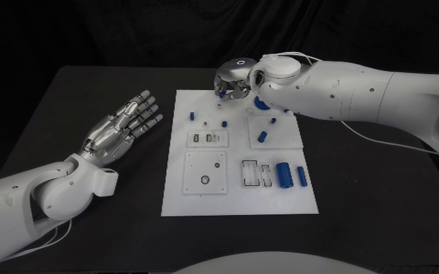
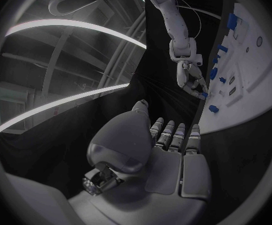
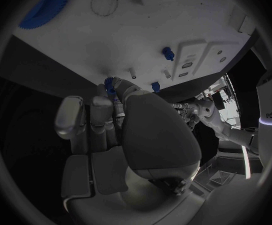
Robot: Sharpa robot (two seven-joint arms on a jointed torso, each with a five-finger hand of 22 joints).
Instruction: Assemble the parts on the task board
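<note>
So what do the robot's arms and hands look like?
Both arms are smooth white shells with rounded joints. The left hand and right hand are shiny silver metal with many jointed fingers. A thin white cable hangs along the right arm, and a small ring mark sits on the back of the right hand.

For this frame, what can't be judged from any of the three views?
- Head view: the right hand covers the task board's far edge, hiding any part beneath it.
- Right wrist view: palm and fingers hide most of a small blue part; whether it is pinched or only touched is unclear.
- Left wrist view: the board's parts are too small to identify.
</note>
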